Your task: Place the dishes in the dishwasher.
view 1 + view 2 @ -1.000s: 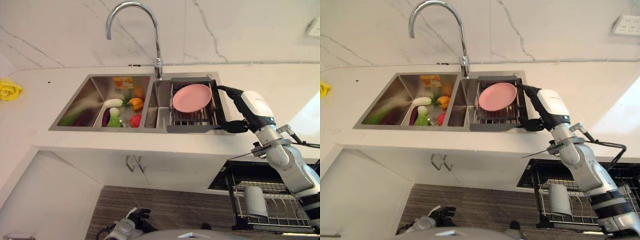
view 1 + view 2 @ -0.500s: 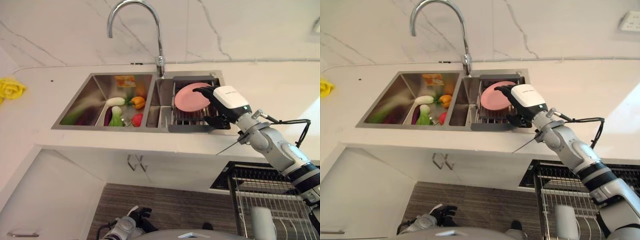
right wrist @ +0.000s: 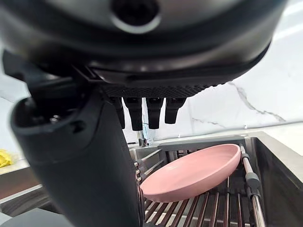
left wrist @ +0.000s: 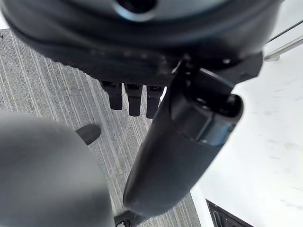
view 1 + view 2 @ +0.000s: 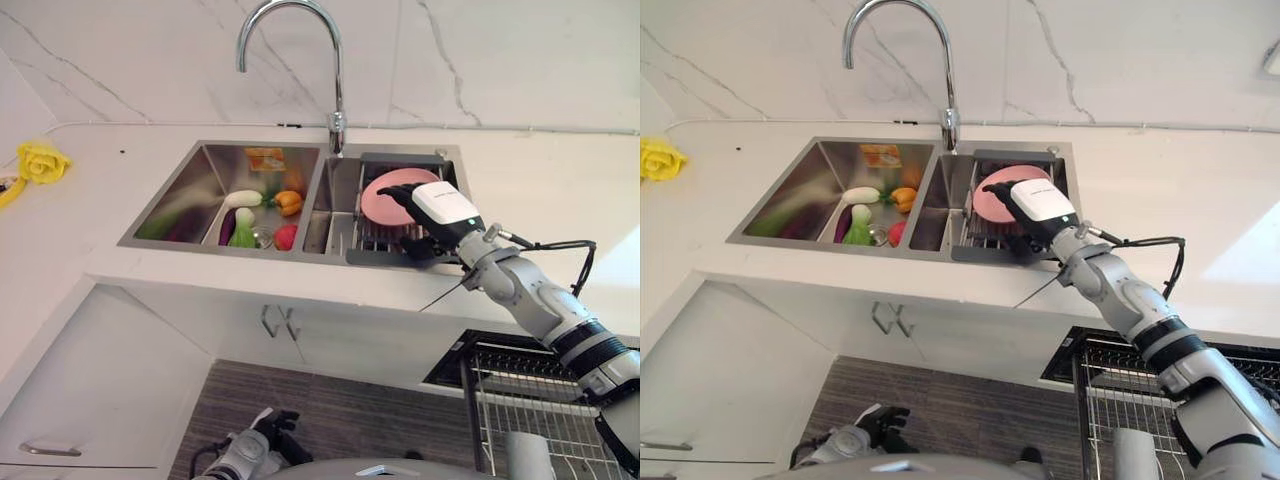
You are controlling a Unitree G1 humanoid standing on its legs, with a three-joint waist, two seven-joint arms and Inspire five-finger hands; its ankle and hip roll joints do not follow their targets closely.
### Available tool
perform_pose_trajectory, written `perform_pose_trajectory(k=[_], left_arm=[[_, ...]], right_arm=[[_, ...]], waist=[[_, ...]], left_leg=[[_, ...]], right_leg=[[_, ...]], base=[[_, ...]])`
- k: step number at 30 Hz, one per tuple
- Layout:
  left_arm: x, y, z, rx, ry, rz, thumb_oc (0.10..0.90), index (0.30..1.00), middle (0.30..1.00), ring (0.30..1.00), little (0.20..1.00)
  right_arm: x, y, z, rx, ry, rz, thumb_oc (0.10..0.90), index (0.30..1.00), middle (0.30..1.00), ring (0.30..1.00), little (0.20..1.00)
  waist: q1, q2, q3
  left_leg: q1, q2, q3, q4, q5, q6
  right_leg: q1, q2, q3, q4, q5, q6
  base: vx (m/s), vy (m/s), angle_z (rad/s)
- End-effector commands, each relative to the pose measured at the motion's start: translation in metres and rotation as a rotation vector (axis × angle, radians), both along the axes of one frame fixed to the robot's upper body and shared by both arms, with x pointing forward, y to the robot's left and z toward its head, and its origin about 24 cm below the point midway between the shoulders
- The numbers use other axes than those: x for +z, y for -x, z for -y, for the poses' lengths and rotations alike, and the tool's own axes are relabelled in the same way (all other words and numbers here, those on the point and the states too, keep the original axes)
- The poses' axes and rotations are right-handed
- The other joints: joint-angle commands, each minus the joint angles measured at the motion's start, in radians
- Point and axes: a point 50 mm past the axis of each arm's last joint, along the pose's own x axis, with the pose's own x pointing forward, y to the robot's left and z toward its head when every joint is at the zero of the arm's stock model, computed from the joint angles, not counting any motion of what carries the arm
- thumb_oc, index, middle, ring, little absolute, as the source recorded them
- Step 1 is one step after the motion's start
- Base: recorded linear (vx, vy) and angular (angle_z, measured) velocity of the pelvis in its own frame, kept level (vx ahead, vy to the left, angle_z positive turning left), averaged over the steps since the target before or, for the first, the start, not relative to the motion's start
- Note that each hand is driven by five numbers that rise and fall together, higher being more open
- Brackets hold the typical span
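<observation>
Right hand (image 5: pixel 432 212), fingers straight and empty, hovers over pink plate (image 3: pixel 194 172) (tilted on rack (image 5: pixel 375 238)); careless pinch could slide it off.

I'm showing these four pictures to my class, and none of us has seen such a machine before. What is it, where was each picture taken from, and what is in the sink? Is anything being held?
This is a humanoid robot standing at a kitchen counter. Two pictures come from cameras in its head, looking down; the other two come from cameras on its wrists, looking along each robot hand.

In the head views, the right robot hand reaches over a pink plate, which lies on a rack in the sink's right basin. The right wrist view shows its fingers open above the plate, so nothing is held yet. The left basin holds vegetables. A tap arches above, and a yellow flower lies on the counter. The left robot hand hangs low near the floor, open. A wire dishwasher rack stands pulled out below the counter.
</observation>
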Motion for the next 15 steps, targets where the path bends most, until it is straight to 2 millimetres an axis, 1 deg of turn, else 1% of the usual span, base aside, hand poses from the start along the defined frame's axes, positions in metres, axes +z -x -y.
perform_pose_trajectory(k=[1,3,5,7,15], left_arm=[[-0.002,0.012,-0.028,-0.101,-0.122,-0.053,0.800,0.900,0.900,0.900,0.900],[-0.002,0.012,-0.029,-0.104,-0.124,-0.053,0.800,0.900,0.900,0.900,0.900],[-0.002,0.012,-0.029,-0.106,-0.125,-0.052,0.800,0.900,0.900,0.900,0.900],[-0.002,0.011,-0.029,-0.110,-0.128,-0.048,0.800,0.900,0.900,0.900,0.900],[-0.002,0.010,-0.027,-0.128,-0.132,-0.042,0.800,0.900,0.900,0.900,0.900]], right_arm=[[0.027,-0.022,-0.016,0.018,0.032,0.125,0.800,0.900,0.900,0.900,0.900],[0.020,-0.023,-0.015,0.007,0.046,0.104,0.800,0.900,0.900,0.900,0.900],[0.017,-0.024,-0.015,0.003,0.051,0.096,0.800,0.900,0.900,0.900,0.900],[0.007,-0.026,-0.018,-0.006,0.067,0.061,0.800,0.900,0.900,0.900,0.900],[-0.009,-0.033,-0.028,-0.035,0.089,0.020,0.800,0.900,0.900,0.900,0.900]], waist=[[0.029,-0.104,-0.035],[0.030,-0.106,-0.035],[0.031,-0.106,-0.035],[0.035,-0.108,-0.035],[0.045,-0.110,-0.034]], left_leg=[[0.055,0.016,-0.008,0.004,-0.044,-0.060],[0.055,0.016,-0.010,0.004,-0.044,-0.060],[0.055,0.015,-0.010,0.004,-0.044,-0.060],[0.054,0.016,-0.011,0.004,-0.045,-0.060],[0.053,0.016,-0.019,0.004,-0.047,-0.059]], right_leg=[[0.036,-0.025,-0.013,0.017,-0.078,0.019],[0.037,-0.025,-0.014,0.017,-0.079,0.018],[0.038,-0.025,-0.015,0.017,-0.079,0.019],[0.038,-0.024,-0.018,0.017,-0.081,0.018],[0.041,-0.025,-0.022,0.017,-0.083,0.018]], base=[[0.02,-0.002,0.07],[0.01,-0.001,0.06],[0.00,0.000,0.00],[0.00,0.000,0.00],[0.00,0.001,0.01]])
